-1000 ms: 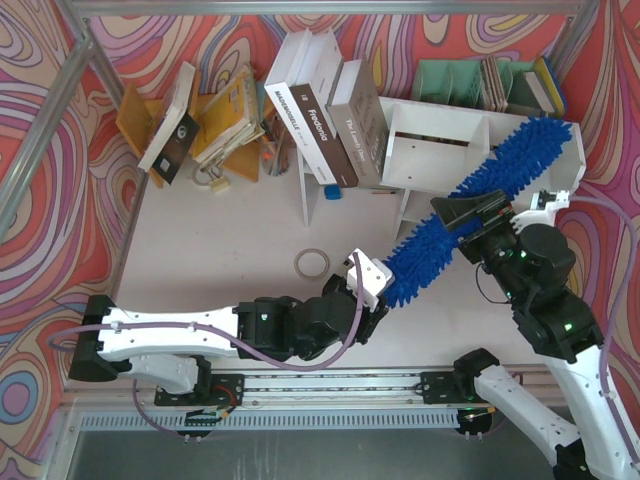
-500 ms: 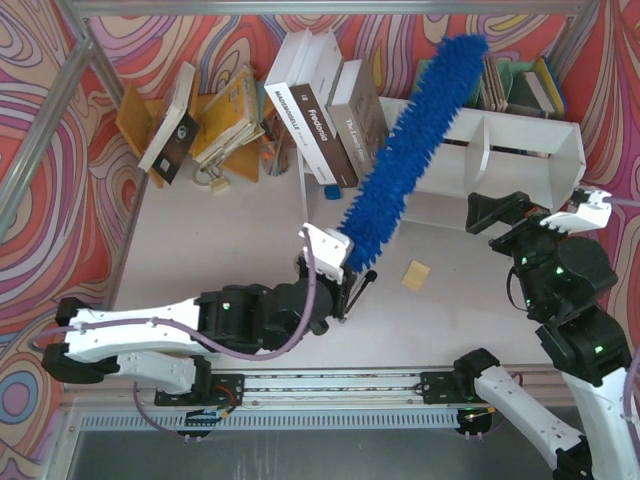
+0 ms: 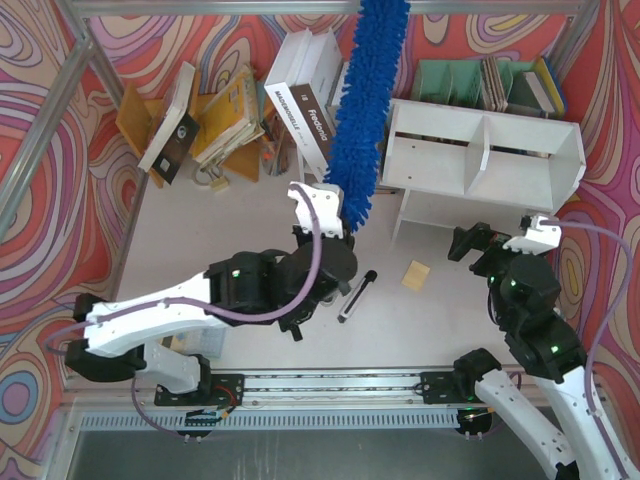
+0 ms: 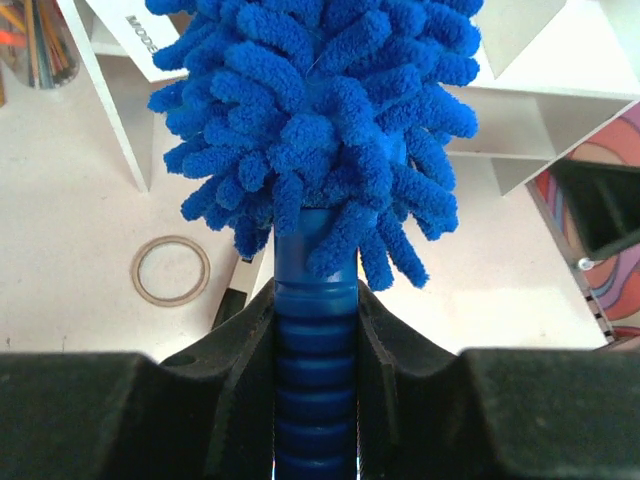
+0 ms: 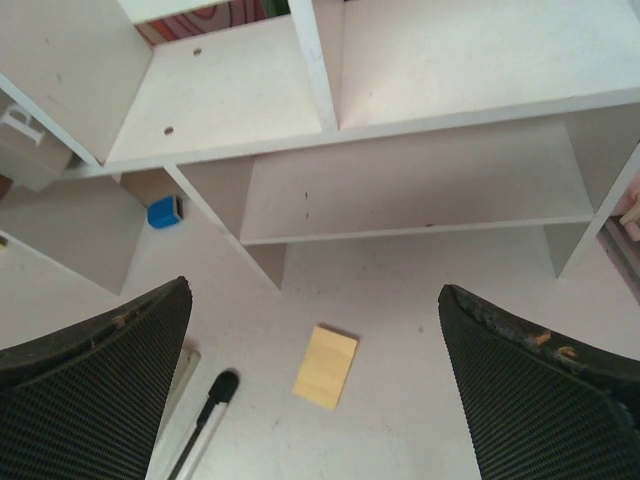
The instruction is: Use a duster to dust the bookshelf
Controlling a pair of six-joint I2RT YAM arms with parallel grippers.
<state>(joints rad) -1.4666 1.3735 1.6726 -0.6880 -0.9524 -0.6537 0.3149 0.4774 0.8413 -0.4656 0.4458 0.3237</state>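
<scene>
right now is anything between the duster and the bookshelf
Nothing visible does. The left gripper holds the duster raised just left of the bookshelf, whose open compartments face it unblocked.

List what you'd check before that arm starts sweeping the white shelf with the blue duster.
1. Left gripper shut on the duster handle: ok.
2. Duster head against the bookshelf: not ok, it stands upright left of it, by the books.
3. Right gripper open, empty, outside the compartments: ok.
4. How dusty the shelves are: cannot tell.
5. Free table before the shelf: not ok, a yellow block and black stick tool lie there.
</scene>
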